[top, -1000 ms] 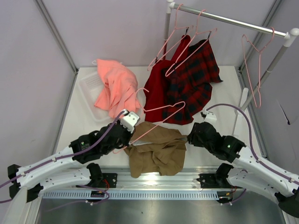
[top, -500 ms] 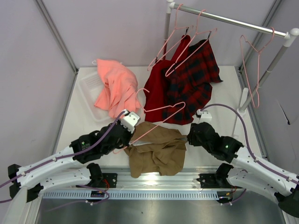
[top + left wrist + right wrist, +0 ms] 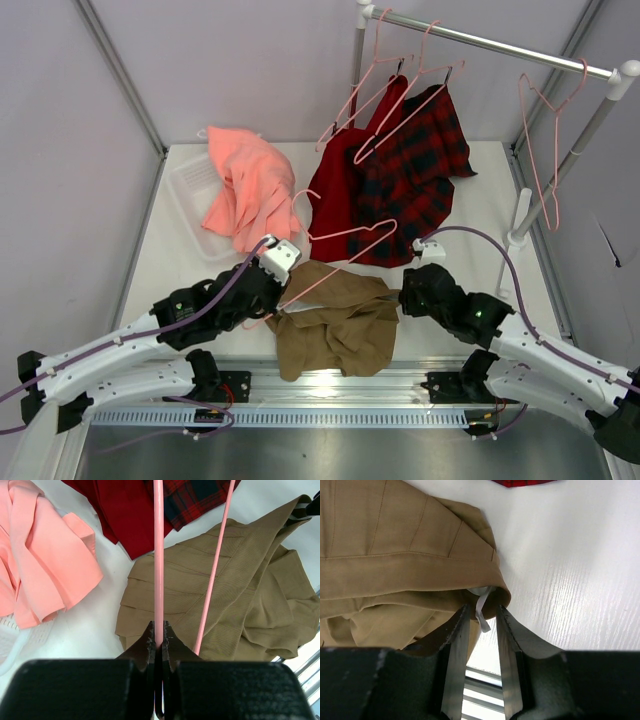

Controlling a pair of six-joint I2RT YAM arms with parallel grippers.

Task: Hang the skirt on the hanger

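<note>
The khaki skirt [image 3: 335, 320] lies crumpled on the white table near the front edge. My left gripper [image 3: 281, 297] is shut on the lower bar of a pink hanger [image 3: 350, 232] and holds it over the skirt's left part. In the left wrist view the bar [image 3: 158, 555] runs straight out of the gripper [image 3: 160, 631] above the skirt [image 3: 240, 595]. My right gripper [image 3: 404, 293] is at the skirt's right corner. In the right wrist view it [image 3: 481, 612] is open, with the skirt's hem corner [image 3: 395, 570] and a white label [image 3: 481, 611] between the fingertips.
A salmon-pink garment [image 3: 245, 185] lies half in a clear tray [image 3: 188, 180] at the back left. Red and plaid garments [image 3: 410, 170] hang on pink hangers from the rail [image 3: 500, 45]. A bare pink hanger [image 3: 545, 150] hangs at the right beside the rack post [image 3: 520, 215].
My right gripper has stayed at the skirt's right corner. The left gripper and hanger have barely moved.
</note>
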